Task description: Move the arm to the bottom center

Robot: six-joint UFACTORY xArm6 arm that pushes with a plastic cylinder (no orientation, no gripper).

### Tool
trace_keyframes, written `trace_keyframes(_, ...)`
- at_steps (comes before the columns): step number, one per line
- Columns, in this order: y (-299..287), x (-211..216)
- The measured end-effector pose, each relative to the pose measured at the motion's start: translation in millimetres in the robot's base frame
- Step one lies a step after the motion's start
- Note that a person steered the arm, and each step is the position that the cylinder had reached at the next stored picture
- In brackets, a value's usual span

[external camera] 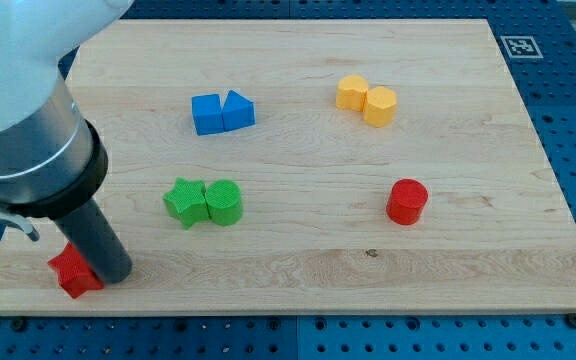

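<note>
Clearly, your arm carries no pincer at all, so nothing spreads, closes or pinches: it ends in a straight dark rod, and my tip (pixel 114 276) sits low at the view's left, on the pale wooden board (pixel 298 265). It touches, or all but touches, the small red star-shaped block (pixel 74 271), which lies just to its left near the board's bottom-left corner; you cannot tell from this view whether there is real contact.

Your goal is the bottom centre, to the view's right of the tip, along a bare strip of board. The main risk, as a judgement, is a path that bows upward: it would catch the green star-shaped block (pixel 184 201) and the green round block (pixel 223 202), which touch each other just above that strip. A start that swings left would nudge the red star toward the edge.

Further out, 2 blue blocks (pixel 222 112), 2 yellow blocks (pixel 366 98) and 1 red cylinder (pixel 407 201) sit well apart from that route.
</note>
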State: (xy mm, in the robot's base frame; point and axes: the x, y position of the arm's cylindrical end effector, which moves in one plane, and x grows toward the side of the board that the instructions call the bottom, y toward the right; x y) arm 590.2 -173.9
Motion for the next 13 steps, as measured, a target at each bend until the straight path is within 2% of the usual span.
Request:
trace_keyframes(2, 17.0, 3.0)
trace_keyframes(4, 78.5, 4.5)
trace_keyframes(8, 90.5, 4.5)
trace_keyframes(10, 123.2, 27.0)
trace_keyframes(13, 142.4, 28.4)
